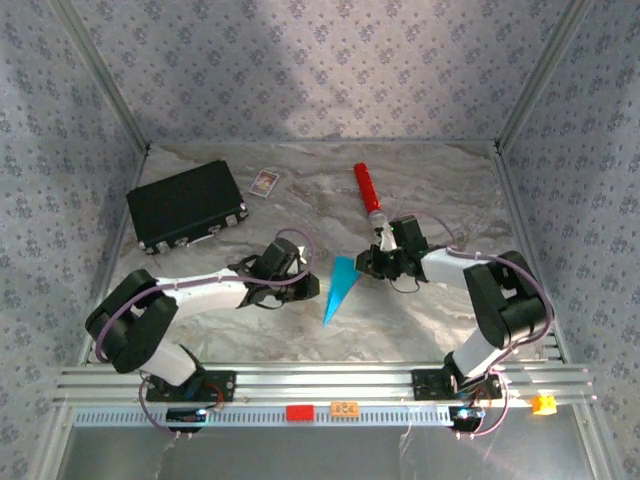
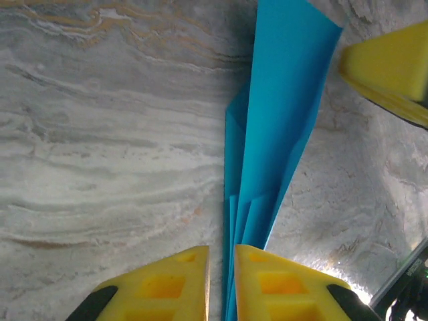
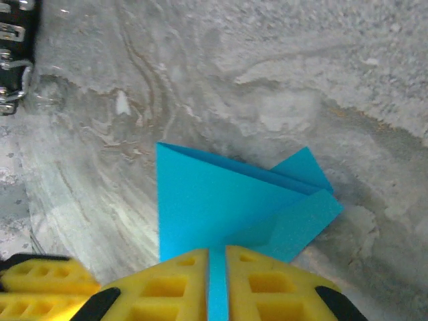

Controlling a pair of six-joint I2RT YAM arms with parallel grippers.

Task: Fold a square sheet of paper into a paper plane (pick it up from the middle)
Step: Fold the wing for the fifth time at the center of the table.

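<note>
I have the paper plane [image 1: 338, 288] lying in the middle of the marbled table [image 1: 440, 190], between my two arms. It is a slim cyan dart: the wide tail is on the far side and the sharp tip points toward the near edge.

The left gripper [image 1: 312, 285] comes in from the left of the plane. In its wrist view, the left gripper [image 2: 221, 251] has its yellow fingers [image 2: 167, 281] almost together, and a folded edge of the plane [image 2: 281, 120] runs down into the narrow slit between them. A thin dark sliver shows beside the paper there, so I cannot tell whether the pads are actually pressing on it.

The right gripper [image 1: 366, 264] sits at the far right of the tail. In its wrist view, the right gripper [image 3: 216, 253] has its fingers [image 3: 267, 284] drawn close, cyan paper fills the slit between them, and they are opening, not pinching the plane [image 3: 214, 200]. The tail fans out flat on the table just beyond the fingertips.

A black rectangular case [image 1: 185, 205] lies at the far left, with a small white card [image 1: 264, 181] just to its right. A red cylinder [image 1: 368, 190] lies just beyond the right gripper, on its far side. All three sit apart from the plane.
</note>
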